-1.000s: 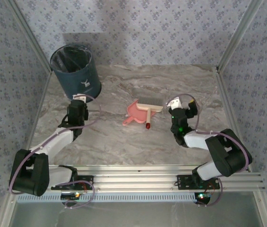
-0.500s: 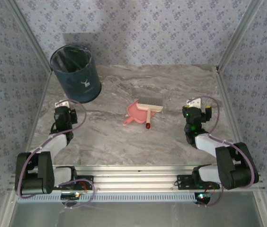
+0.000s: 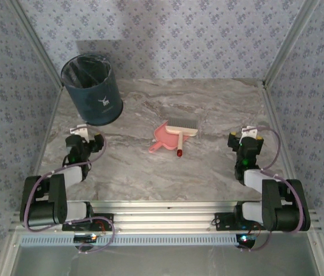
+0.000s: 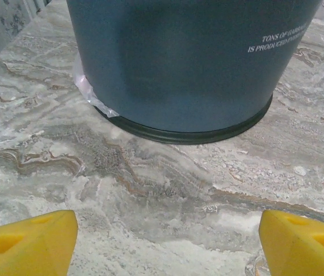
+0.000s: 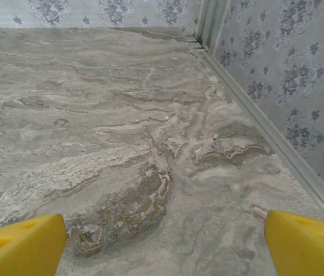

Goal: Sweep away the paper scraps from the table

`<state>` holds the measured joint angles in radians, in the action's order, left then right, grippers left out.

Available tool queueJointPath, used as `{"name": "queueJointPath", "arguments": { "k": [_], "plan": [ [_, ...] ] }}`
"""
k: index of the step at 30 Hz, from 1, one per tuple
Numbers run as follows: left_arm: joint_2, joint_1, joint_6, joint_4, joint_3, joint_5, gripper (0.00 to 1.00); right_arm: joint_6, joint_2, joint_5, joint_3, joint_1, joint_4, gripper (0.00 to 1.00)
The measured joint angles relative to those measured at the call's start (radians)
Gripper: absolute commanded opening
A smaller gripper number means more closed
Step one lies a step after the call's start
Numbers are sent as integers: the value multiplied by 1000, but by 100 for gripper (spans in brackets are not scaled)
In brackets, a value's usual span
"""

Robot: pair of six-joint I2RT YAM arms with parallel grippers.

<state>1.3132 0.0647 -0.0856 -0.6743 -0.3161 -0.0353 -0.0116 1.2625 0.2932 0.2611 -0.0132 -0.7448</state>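
Note:
The paper scraps are out of view. The grey marble table (image 3: 219, 103) lies bare around both arms. My left gripper (image 3: 85, 137) rests low at the left side, just in front of the dark blue bin (image 3: 91, 89). In the left wrist view the left gripper (image 4: 168, 233) is open, its yellow fingertips (image 4: 30, 241) far apart over bare table (image 4: 168, 190). My right gripper (image 3: 247, 139) sits low at the right side. It is open too in the right wrist view (image 5: 165, 233), with nothing between its yellow fingertips (image 5: 308, 241).
A pink dustpan (image 3: 161, 139) and a small brush (image 3: 182, 127) with a red-tipped handle lie together at the table's middle. The bin (image 4: 191, 63) stands close ahead of the left gripper. The aluminium frame edge and patterned wall (image 5: 277, 86) run along the right.
Both arms have drawn back toward the near edge and outward, away from the dustpan. The left gripper's jaws have opened wide. The dustpan and brush have not moved.

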Motion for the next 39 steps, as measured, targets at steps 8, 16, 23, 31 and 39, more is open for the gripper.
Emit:
{"name": "queueJointPath", "arguments": {
  "k": [8,16,23,31,39],
  "plan": [
    [81,8,25,-145,14,-58,83,19,63,-131,-17,-34,-128,92],
    [159,8,39,-199,11,-82,84,20,159,-191,-18,-33,-220,92],
    [214,7,45,-188,-16,-72,99,19,249,-196,-16,-21,-277,93],
    [215,-27,44,-158,-82,8,99,13,260,-152,73,1,-202,100],
    [215,-28,44,-138,-82,30,99,13,260,-132,89,1,-163,100]
  ]
}}
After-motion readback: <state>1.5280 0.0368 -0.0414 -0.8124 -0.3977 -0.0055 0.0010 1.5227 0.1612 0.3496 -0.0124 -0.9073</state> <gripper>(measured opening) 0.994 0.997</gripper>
